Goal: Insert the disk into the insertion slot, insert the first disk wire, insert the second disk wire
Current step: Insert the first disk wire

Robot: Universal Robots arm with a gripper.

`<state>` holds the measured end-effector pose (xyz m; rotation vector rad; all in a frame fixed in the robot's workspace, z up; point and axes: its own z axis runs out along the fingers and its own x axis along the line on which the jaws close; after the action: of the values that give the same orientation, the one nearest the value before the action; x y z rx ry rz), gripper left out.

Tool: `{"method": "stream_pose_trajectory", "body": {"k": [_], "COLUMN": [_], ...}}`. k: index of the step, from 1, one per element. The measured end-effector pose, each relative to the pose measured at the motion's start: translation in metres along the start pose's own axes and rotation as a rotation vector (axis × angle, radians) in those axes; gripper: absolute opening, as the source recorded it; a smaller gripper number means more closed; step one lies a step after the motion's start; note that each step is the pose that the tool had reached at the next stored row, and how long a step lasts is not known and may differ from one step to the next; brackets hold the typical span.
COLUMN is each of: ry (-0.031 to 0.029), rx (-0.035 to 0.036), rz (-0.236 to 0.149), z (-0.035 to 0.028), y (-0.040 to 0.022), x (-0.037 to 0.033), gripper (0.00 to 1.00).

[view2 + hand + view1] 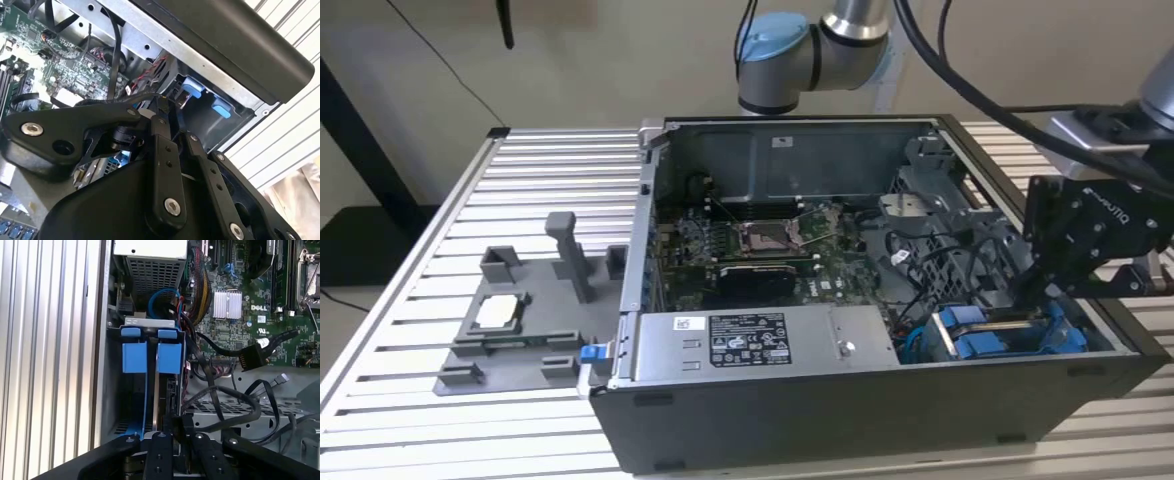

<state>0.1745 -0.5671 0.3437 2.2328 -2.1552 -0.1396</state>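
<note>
Two blue tabs (134,357) are seen beyond the pincer (177,432), at the far end of the slot (117,390). The disk (159,400), silver in a blue frame, is stood edge-on inside it, just ahead of the pincer. The arm is reached down into the case (854,420); whether the pincer grips cannot be told.

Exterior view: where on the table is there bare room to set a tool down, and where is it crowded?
Bare ribbed table lies beyond the grey fixture, up to the case wall, and along the near edge below the fixture. Crowded: inside the case, where cables and the pincer crowd the slot.
</note>
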Motion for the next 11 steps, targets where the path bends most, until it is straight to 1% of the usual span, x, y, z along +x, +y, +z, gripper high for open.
{"method": "stream_pose_trajectory", "body": {"k": [11], "ry": [-0.0004], "rx": [0.0], "rz": [0.001], "z": [0.006], "y": [-0.0005], "x": [0.0005], "gripper": [0.19]}}
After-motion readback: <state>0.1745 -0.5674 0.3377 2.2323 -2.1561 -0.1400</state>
